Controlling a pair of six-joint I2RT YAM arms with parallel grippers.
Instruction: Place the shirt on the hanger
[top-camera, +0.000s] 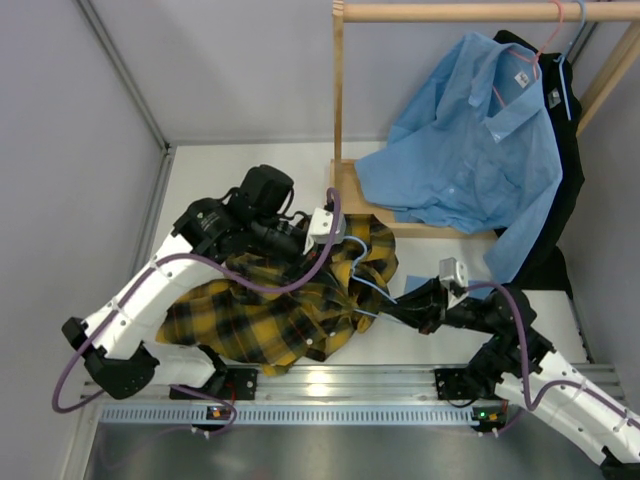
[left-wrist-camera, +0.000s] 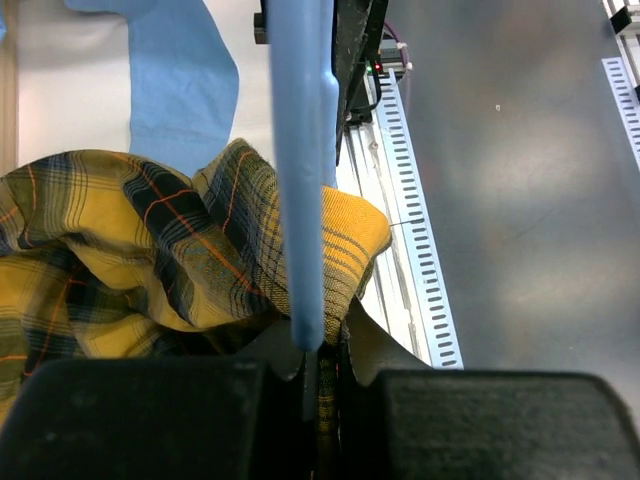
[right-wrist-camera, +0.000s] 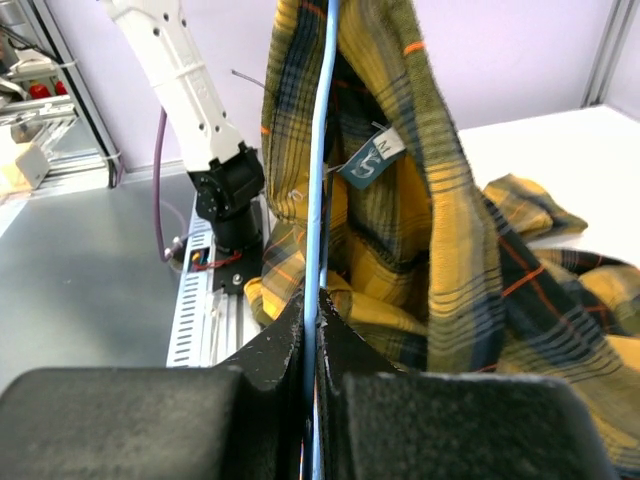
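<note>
left arm runs up from its base at the near-left, elbow folded, wrist swung right over the middle of the counter; right arm comes in low from the near-right, forearm stretched left toward the same spot. left pincer: clenched, jaws together on a bit of the plaid shirt; a pale-blue bar of the hanger passes in front of them. right pincer: also clenched, gripping a thin wire of the same hanger, which rises straight up from the jaws. so only the right pincer holds the hanger, on the near-right side; the left holds the shirt. shirt: mostly a heap on the counter between the two arms, under the left forearm; its collar end is lifted, and in the right wrist view plaid hangs on both sides of the hanger wire with the small label showing inside. in the left wrist view a yellow fold lies against the bar just above the fingertips. can't tell how much of the hanger is actually inside the shirt. behind: light-blue shirt and black garment hang on the wooden rack, well apart from both pincers
</note>
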